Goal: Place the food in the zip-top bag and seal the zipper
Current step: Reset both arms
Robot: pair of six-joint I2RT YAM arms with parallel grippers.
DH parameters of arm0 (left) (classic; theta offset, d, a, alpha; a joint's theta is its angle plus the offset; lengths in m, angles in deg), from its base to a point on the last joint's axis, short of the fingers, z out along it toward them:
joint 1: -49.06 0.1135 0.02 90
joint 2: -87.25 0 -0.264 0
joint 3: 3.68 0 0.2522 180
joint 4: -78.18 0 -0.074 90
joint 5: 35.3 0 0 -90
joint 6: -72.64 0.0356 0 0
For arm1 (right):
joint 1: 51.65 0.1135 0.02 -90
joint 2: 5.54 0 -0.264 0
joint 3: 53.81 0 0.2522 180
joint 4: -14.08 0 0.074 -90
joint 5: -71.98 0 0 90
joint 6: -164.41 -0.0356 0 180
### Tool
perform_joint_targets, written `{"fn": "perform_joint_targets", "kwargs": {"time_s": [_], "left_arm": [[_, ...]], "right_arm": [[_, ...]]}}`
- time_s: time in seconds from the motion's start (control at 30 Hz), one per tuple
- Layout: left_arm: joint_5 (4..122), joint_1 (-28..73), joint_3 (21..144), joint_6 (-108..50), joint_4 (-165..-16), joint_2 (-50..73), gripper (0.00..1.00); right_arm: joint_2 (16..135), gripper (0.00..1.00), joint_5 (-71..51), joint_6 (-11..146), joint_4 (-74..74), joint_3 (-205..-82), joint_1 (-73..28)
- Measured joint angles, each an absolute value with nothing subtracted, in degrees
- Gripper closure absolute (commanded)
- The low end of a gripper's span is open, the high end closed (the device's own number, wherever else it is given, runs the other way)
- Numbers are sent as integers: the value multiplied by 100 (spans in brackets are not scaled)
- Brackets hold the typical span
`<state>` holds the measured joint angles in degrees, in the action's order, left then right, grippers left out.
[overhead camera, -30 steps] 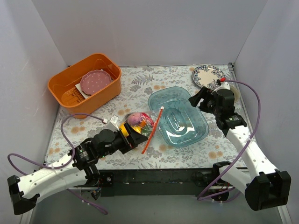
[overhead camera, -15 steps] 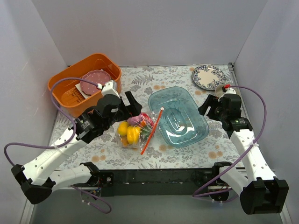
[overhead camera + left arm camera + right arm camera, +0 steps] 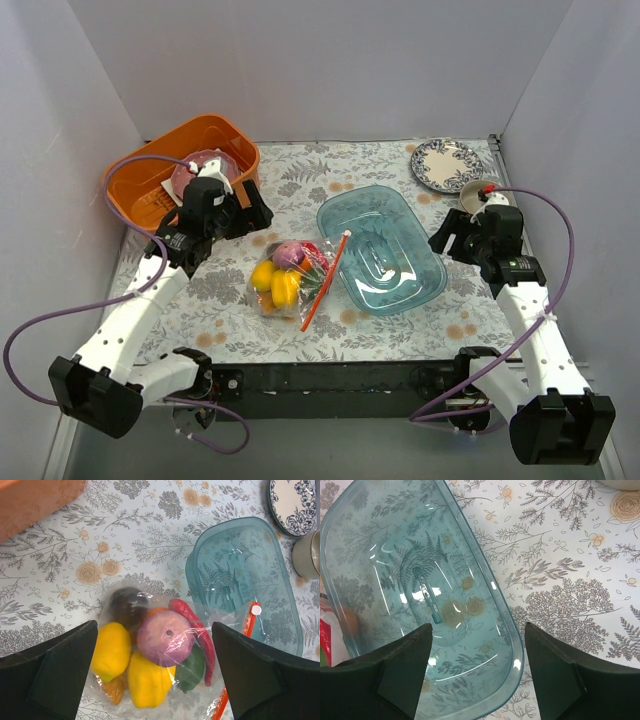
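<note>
The zip-top bag lies flat on the table left of the clear blue tray. The food is inside it: purple onion, lemon, yellow pepper, red chili, a green piece and a dark round one. The orange-red zipper runs along the bag's right side, its top end resting on the tray rim; it also shows in the left wrist view. My left gripper is open and empty, high above the bag. My right gripper is open and empty over the tray's right edge.
An orange basket holding a pink plate stands at the back left, just behind my left wrist. A patterned plate and a small cup sit at the back right, near my right wrist.
My left arm has lifted away from the bag and swung back toward the basket, leaving the bag lying on the table. My right gripper has drawn back a little to the right.
</note>
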<state>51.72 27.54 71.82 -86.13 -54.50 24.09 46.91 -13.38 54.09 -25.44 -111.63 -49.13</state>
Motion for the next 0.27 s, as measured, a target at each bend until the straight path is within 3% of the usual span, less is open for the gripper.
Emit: {"fn": "perform_joint_targets", "kwargs": {"time_s": [0.27], "left_arm": [[5259, 2756, 6764, -8338, -5625, 2748, 2]], "right_arm": [[4689, 14, -1497, 5678, -2673, -11163, -4974]]}}
